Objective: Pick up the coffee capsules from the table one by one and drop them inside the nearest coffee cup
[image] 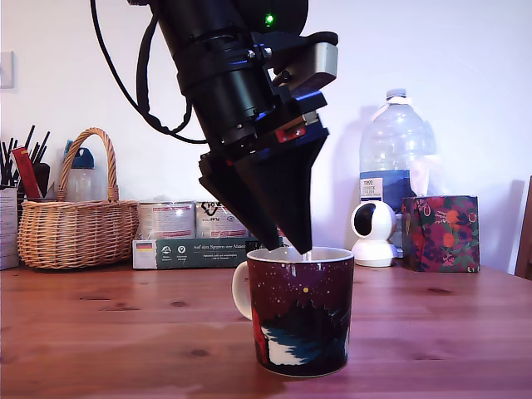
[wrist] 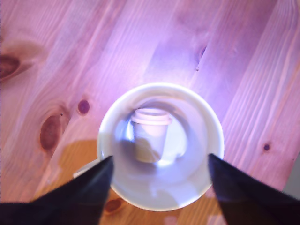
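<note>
The dark maroon coffee cup [image: 303,316] stands on the reddish-brown wooden table [image: 125,332] near the front, its white handle on the exterior view's left. My gripper [image: 291,246] hangs straight above the cup's mouth, tips at rim height. In the wrist view my gripper [wrist: 160,158] is open, its black fingers [wrist: 89,187] spread wide over the white rim [wrist: 159,86]. One cream-white coffee capsule [wrist: 151,131] is inside the cup, free of the fingers. No other capsule shows on the table [wrist: 70,56].
Along the back wall stand a wicker basket [image: 75,224], silver tins [image: 170,220] on a flat dark box [image: 195,252], a white round camera [image: 372,233], a large water bottle [image: 395,150] and a patterned tissue box [image: 440,233].
</note>
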Controlling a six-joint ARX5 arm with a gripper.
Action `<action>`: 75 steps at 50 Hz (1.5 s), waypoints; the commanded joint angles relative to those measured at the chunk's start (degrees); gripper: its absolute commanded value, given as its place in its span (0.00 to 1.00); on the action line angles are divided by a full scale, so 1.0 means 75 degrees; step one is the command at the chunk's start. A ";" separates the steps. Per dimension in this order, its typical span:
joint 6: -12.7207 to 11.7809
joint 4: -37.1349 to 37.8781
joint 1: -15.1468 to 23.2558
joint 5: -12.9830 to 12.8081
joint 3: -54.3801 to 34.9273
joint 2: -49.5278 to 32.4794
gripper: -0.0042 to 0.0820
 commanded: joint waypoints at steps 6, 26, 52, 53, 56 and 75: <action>0.0006 0.0114 -0.0029 -0.0015 0.0041 0.0041 0.91; -0.0070 0.0408 -0.0058 0.0192 0.0038 -0.0822 0.02; -0.0860 0.3083 0.0644 0.0525 -0.1539 -0.2031 0.03; -0.0860 0.3191 0.0702 0.0525 -0.1638 -0.2090 0.03; -0.0857 0.3448 0.0892 0.0536 -0.1918 -0.2270 0.03; -0.1093 0.4794 0.2404 0.0589 -0.3401 -0.3217 0.03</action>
